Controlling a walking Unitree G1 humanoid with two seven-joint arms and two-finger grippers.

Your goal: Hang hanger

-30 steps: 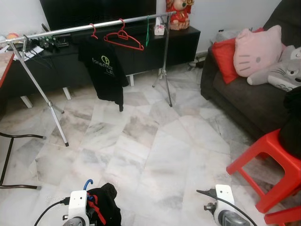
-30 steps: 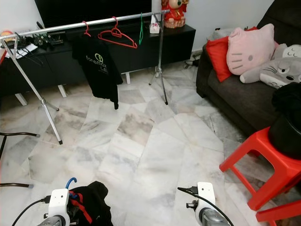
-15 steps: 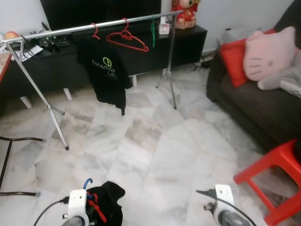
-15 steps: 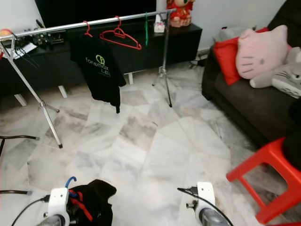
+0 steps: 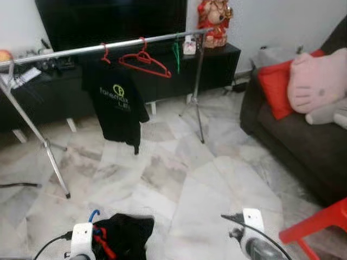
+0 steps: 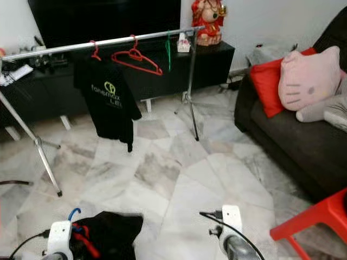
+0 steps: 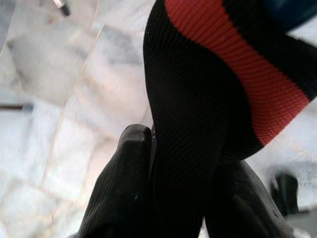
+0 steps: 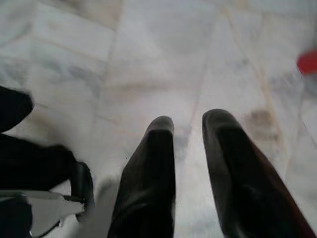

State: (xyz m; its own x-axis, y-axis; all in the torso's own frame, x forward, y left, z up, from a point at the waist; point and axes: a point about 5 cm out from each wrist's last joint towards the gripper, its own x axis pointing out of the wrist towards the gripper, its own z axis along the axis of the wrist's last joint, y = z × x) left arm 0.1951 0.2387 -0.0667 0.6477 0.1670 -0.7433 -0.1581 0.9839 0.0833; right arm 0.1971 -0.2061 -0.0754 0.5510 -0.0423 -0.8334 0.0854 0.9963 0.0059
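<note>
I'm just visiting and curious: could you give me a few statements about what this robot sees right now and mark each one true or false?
1. A black T-shirt hangs on the silver rail. True.
2. The red hanger on the rail carries a shirt. False: it hangs bare.
3. The left gripper has its fingers shut on a black and red garment. True.
4. The right gripper holds a hanger. False: its fingers are parted over bare marble floor.
5. The sofa holds a pink cat cushion. True.
</note>
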